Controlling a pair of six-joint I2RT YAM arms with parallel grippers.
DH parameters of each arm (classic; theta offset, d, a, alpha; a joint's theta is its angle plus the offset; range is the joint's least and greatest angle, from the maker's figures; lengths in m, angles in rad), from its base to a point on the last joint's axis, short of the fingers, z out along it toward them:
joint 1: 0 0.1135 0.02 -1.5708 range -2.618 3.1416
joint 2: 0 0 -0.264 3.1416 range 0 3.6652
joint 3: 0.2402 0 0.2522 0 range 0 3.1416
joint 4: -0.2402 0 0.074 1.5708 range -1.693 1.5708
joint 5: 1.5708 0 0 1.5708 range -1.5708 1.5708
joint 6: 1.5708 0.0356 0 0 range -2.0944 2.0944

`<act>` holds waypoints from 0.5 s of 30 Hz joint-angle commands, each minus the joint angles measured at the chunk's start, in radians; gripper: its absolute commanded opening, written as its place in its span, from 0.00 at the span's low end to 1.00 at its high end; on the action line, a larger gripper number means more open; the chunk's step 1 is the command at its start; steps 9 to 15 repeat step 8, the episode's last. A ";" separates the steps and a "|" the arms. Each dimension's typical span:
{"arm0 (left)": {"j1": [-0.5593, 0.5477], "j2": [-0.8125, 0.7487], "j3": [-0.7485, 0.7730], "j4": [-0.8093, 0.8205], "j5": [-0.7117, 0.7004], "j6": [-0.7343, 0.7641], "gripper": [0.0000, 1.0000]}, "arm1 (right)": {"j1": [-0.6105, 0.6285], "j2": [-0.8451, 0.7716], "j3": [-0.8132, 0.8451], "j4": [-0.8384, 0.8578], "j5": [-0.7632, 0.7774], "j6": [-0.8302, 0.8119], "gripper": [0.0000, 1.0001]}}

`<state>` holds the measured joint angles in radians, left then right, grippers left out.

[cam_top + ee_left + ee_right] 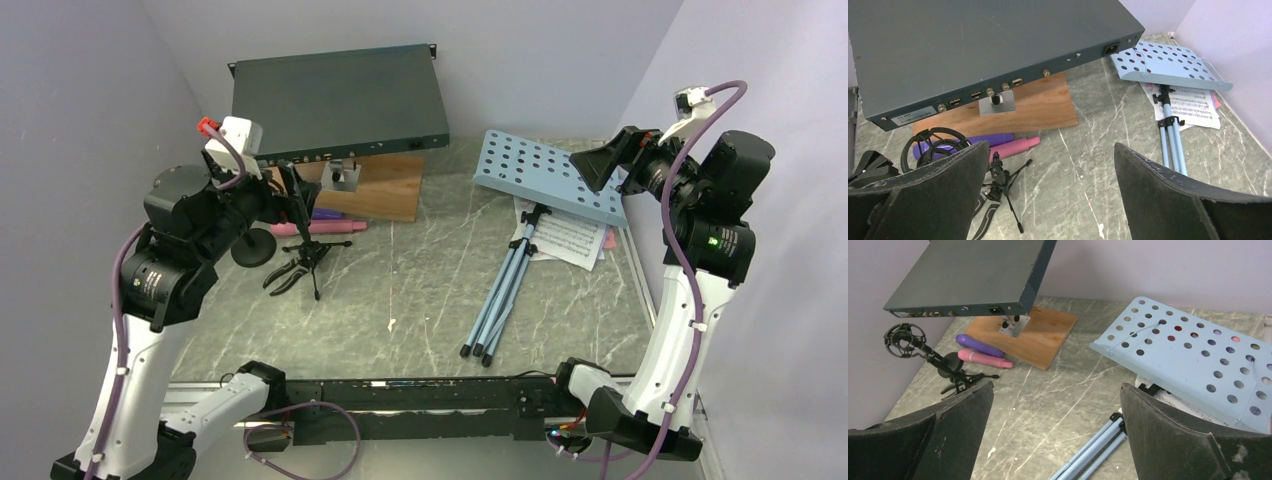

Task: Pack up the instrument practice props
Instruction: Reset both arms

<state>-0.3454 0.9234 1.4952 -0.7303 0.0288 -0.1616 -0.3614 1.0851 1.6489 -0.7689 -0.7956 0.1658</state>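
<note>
The light-blue perforated music tripod (545, 175) lies on the right, its folded legs (505, 290) pointing toward me. White music sheets (570, 235) lie under its tray, with a pink-red edge showing. The purple microphone (325, 213) and pink microphone (320, 227) lie side by side on the left, in front of the board. The round-base holder (253, 247) and tripod holder (312, 255) stand beside them. My left gripper (292, 198) is open and empty above the holders. My right gripper (600, 165) is open and empty above the tray's right end. The right wrist view shows the tray (1193, 355).
The dark green rack box (335, 100) sits raised at the back on a bracket over the brown wooden board (385, 185). A black-and-grey clip (285, 275) lies by the tripod holder. Walls close in on the left, back and right.
</note>
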 commanded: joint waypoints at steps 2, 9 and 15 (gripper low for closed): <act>0.005 -0.019 -0.008 0.043 0.022 -0.012 1.00 | -0.007 -0.017 -0.005 0.048 -0.028 0.014 1.00; 0.005 -0.025 -0.010 0.046 0.033 -0.005 0.99 | -0.012 -0.027 -0.009 0.037 -0.055 -0.019 1.00; 0.005 -0.025 -0.010 0.046 0.033 -0.005 0.99 | -0.012 -0.027 -0.009 0.037 -0.055 -0.019 1.00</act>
